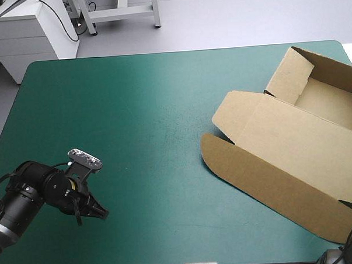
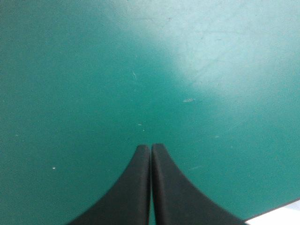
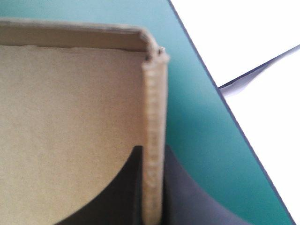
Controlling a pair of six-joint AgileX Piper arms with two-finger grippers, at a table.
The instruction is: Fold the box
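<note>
Jaws on the left arm are pressed together, the two black fingers [image 2: 136, 192] meeting in a point over bare teal-green cover [image 2: 93, 70] (nothing between them), near the near left corner. Right jaws pinch a board edge of the brown box [image 3: 70, 117], one finger on each side, close to the right edge of the surface [image 3: 187, 93]. From above, the box lies on the right side: tray [image 1: 332, 99] open at the far right corner, lid [image 1: 294, 156] flat toward the near edge. The pinched spot seems to be the open tray's right side wall, mostly out of view.
</note>
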